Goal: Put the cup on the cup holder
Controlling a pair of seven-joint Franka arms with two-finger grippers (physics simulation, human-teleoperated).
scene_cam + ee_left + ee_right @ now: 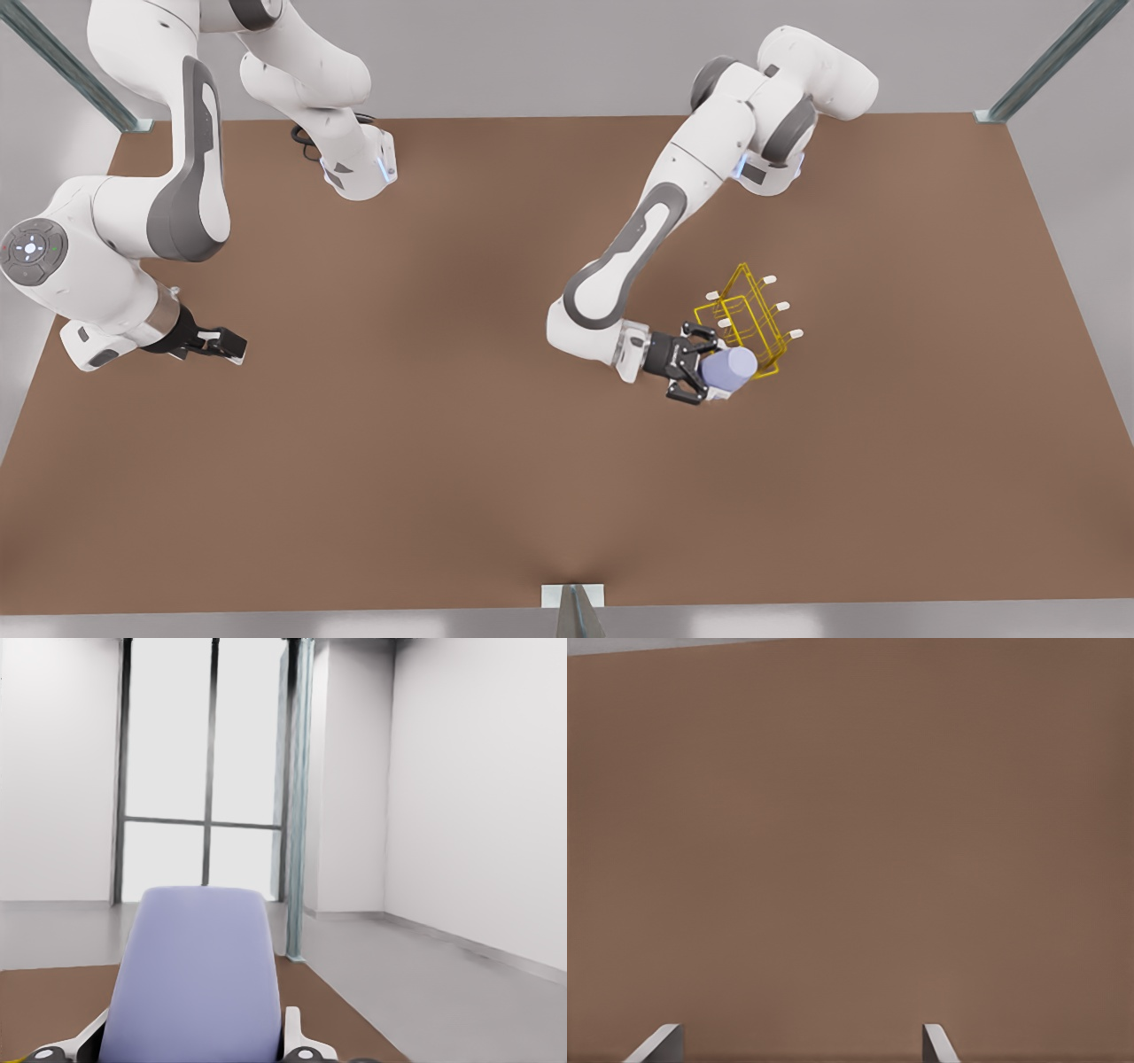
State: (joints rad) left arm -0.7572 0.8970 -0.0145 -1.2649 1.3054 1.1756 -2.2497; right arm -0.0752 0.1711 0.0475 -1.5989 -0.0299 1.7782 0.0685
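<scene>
The lavender-blue cup (732, 367) is held roughly vertical by my left gripper (713, 368), which is shut on it at the front view's right. In the left wrist view the cup (199, 974) rises between the white fingertips (294, 1032). The yellow wire cup holder (749, 317) with white-tipped pegs stands just behind the cup, and the cup overlaps the holder's near end. My right gripper (232, 344) waits at the front view's left, open over bare table, its two fingertips (660, 1045) wide apart with nothing between them.
The brown table (443, 461) spreads wide around both arms. Metal frame posts (1045, 62) stand at its back corners and one post (574, 611) at the middle of the front edge.
</scene>
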